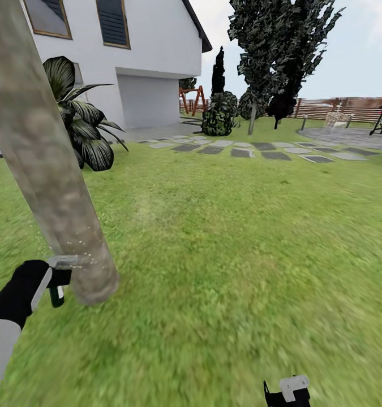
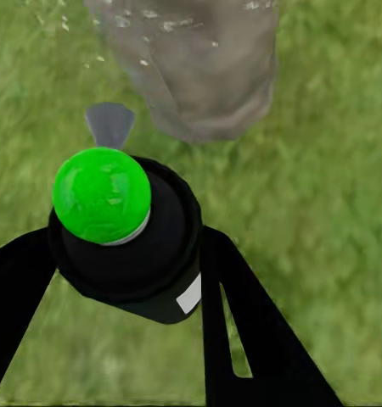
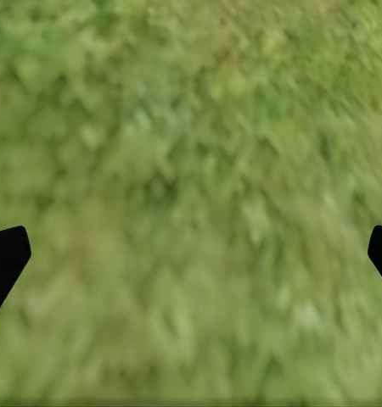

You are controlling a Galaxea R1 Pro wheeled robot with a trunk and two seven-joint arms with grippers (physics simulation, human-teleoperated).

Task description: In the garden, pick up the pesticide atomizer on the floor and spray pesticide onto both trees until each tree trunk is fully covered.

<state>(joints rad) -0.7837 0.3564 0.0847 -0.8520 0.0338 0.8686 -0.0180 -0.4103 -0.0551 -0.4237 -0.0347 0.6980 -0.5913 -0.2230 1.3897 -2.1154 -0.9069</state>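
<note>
Now we pinch the pesticide atomizer [image 2: 127, 246] in our left gripper [image 1: 52, 281] at lower left, just beside the speckled tree trunk [image 1: 55, 186], our right gripper [image 3: 191, 254] spread.

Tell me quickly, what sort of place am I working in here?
Most likely a home garden: a grass lawn beside a white house, with stepping stones crossing it, a slatted wooden fence behind, and a tree trunk close by.

One tree trunk [image 1: 49, 169]; one pesticide atomizer [image 2: 127, 237]; two end effectors: left [image 1: 52, 282], right [image 1: 287, 391].
</note>
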